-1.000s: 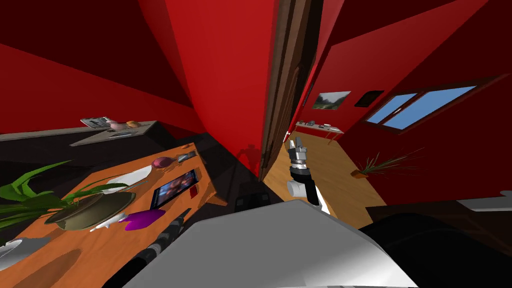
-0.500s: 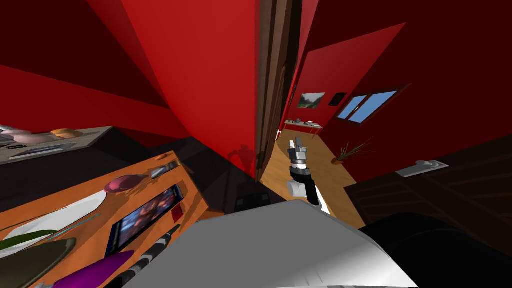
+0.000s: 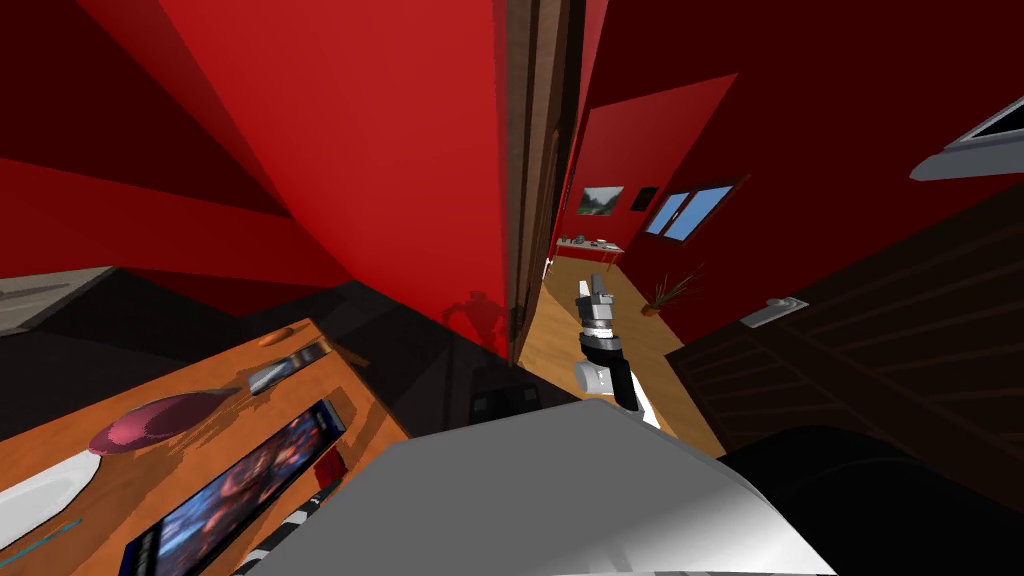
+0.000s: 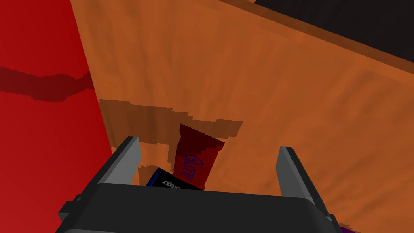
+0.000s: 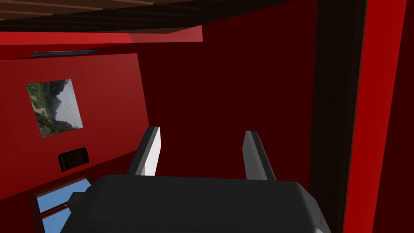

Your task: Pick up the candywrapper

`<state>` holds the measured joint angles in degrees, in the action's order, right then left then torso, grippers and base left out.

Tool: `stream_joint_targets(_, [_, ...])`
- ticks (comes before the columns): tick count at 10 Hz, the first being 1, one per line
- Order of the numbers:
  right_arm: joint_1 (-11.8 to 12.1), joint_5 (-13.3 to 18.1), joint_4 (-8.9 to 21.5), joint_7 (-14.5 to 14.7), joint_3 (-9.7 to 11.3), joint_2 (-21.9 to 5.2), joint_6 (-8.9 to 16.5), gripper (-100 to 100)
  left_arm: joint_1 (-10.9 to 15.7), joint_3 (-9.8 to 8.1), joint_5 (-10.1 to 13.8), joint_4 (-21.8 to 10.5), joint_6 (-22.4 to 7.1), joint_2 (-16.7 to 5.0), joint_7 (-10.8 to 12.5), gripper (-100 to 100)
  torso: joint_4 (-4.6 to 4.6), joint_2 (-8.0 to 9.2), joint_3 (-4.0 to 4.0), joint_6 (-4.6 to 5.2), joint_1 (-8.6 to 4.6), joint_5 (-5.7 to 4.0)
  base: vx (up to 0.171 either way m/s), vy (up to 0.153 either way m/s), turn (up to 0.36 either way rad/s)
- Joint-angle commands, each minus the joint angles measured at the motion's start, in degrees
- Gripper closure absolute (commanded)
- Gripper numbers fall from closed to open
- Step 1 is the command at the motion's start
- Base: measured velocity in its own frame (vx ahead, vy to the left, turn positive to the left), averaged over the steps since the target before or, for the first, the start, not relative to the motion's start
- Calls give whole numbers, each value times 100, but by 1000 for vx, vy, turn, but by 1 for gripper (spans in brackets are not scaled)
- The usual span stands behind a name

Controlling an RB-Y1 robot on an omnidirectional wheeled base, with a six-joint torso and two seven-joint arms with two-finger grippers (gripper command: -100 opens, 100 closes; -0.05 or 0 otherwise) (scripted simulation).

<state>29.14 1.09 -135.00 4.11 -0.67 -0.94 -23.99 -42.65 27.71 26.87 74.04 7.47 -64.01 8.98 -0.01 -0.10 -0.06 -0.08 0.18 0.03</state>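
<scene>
on the orange table (image 3: 150,475) the red candywrapper (image 4: 197,159) lies just beside a dark tablet (image 3: 240,490), at its 3 o'clock. the left gripper (image 4: 208,145) hangs over it, fingers wide apart. at 2 o'clock, well apart, the right gripper (image 3: 597,290) points up, fingers apart too.

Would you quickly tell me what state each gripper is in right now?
Left gripper: open, the red candy wrapper lying between its fingers, not gripped.
Right gripper: open, holding nothing.

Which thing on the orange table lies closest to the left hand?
The red candy wrapper, framed between the left hand's open fingers; the dark tablet lies beside it, the maroon dish farther along the table.
</scene>
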Motion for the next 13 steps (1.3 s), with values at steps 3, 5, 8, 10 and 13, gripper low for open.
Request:
stream_joint_targets(3, [0, 0, 0, 0, 0, 0, 0, 0, 154, 475, 175, -315, 39, -121, -14, -100, 1, 6, 3, -1, -8, -2, 26, 55, -173])
stream_joint_targets(5, [-1, 0, 0, 0, 0, 0, 0, 0, 275, 833, 313, -529, 71, -180, -37, -100, 2, 5, 3, 3, -2, -1, 27, 80, -295])
stream_joint_targets(8, [0, 0, 0, 0, 0, 0, 0, 0, 434, 1262, 470, -758, 119, -200, -65, -100, 1, 3, 2, 1, 15, 3, 26, 102, -217])
stream_joint_targets(10, [0, 0, 0, 0, 0, 0, 0, 0, 535, 1523, 563, -885, 153, -177, -83, -100, 1, 4, 2, -2, 3, 1, 22, 79, -171])
stream_joint_targets(13, [1, 0, 0, 0, 0, 1, 0, 0, 553, 1416, 461, -965, 104, 5, -122, -100, 2, 10, 6, -6, -26, -5, 6, 23, -16])
